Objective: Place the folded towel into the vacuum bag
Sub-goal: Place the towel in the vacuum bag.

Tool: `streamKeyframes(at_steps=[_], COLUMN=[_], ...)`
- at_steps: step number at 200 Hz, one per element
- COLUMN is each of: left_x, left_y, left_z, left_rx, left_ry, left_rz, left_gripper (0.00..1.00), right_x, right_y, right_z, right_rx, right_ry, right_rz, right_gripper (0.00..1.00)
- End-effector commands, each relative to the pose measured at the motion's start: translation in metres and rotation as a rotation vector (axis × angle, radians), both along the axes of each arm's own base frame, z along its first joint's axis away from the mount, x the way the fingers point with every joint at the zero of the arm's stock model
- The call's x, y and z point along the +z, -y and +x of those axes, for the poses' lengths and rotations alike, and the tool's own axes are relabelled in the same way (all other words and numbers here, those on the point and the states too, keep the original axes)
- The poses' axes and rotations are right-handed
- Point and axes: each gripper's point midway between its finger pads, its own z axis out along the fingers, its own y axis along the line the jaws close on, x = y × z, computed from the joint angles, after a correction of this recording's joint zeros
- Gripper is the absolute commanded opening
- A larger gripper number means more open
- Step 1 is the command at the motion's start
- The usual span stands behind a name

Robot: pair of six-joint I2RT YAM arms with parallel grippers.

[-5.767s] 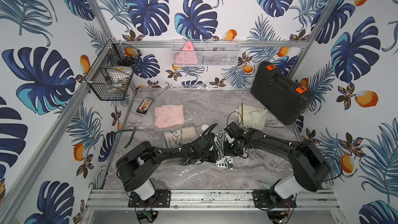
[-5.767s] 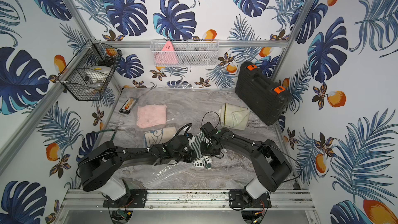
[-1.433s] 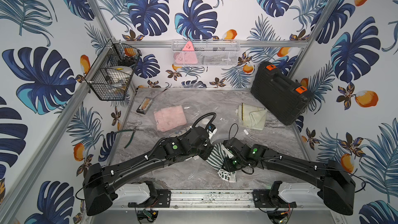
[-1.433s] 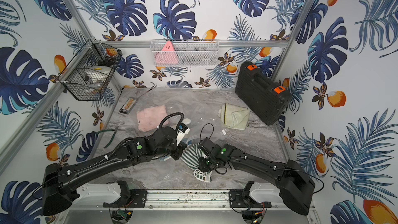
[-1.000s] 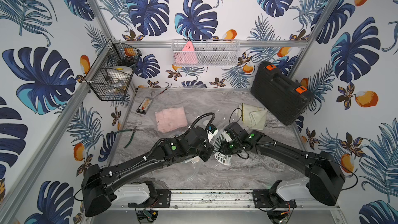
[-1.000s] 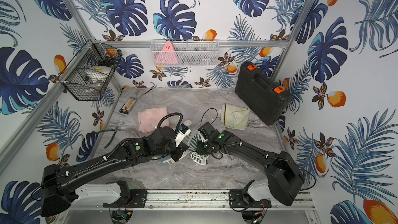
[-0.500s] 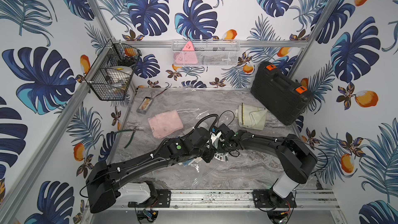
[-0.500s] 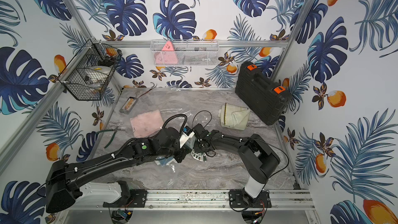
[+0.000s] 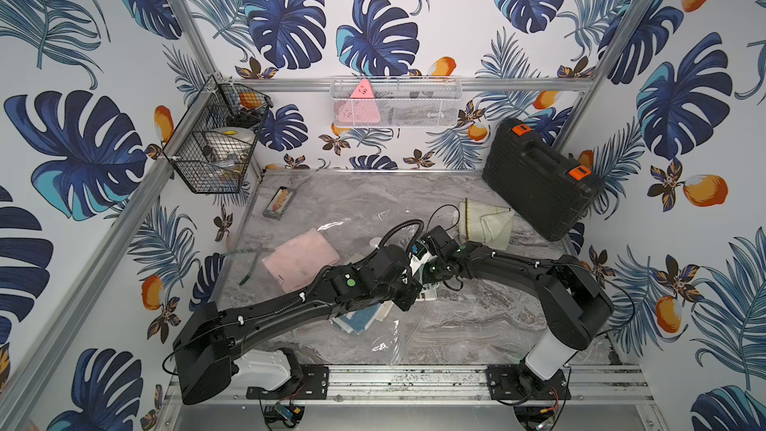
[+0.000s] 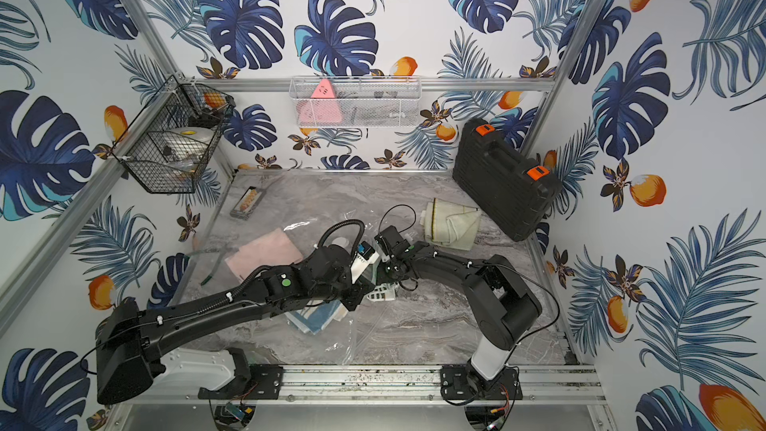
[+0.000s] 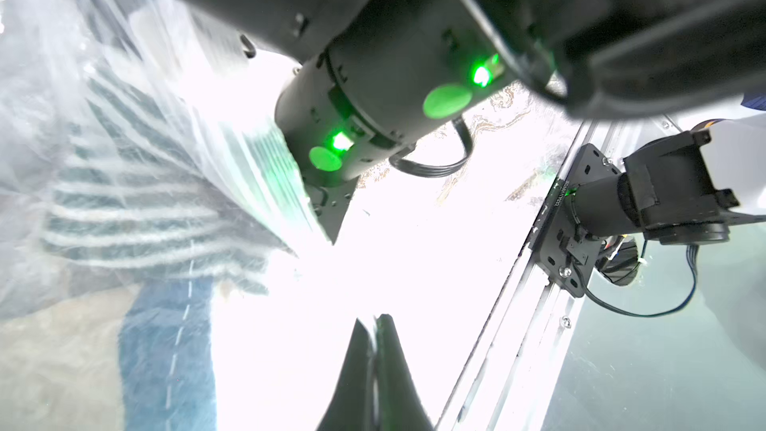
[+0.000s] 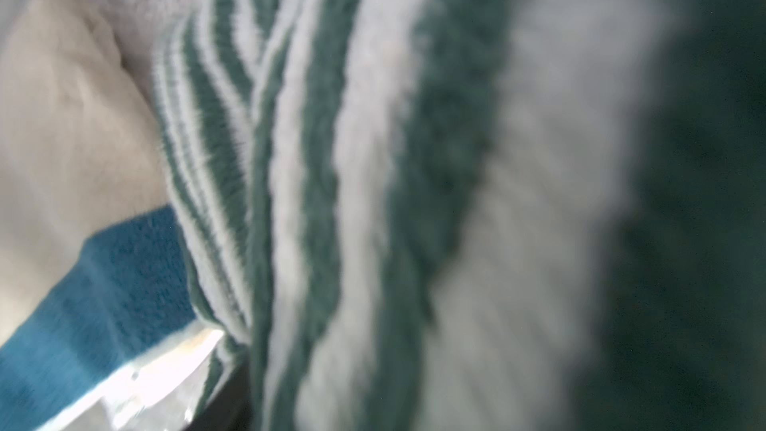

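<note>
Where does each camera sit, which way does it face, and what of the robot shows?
Top views: above front rail, looking down at the table; left arm and right arm.
Left wrist: past the shut left gripper toward the striped towel; right arm shows.
Right wrist: close against that towel, blurred.
Wrists share the towel.

Both arms matte black, chunky cylindrical joints, white base housings bolted on black plates to aluminium rail. Left arm [image 9: 290,308]: round green sticker, white cable ties, corrugated black hose looping at wrist. Right arm [image 9: 518,267]: thin black cables, green status LEDs, round green stickers
</note>
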Motion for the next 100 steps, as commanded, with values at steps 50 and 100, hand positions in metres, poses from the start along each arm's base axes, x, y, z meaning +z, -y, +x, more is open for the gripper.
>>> streamKeyframes(at_steps=[50,100], left_x=[-0.022,-0.019], left_y=[0.003,0.017], left_z=[0.0,0.003], left_rx=[0.006,-0.023], left_ry=[-0.039,-0.047], left_rz=[0.028,-0.006], left_gripper=[0.0,0.0], right_x=[0.027,0.037], right_y=[0.064,0.046], right_z=[-0.053,-0.076], right_rx=[-0.288,-0.468], right_ry=[-0.315,-0.355], right_rz=[0.177,0.448], right_gripper=[0.92,0.64])
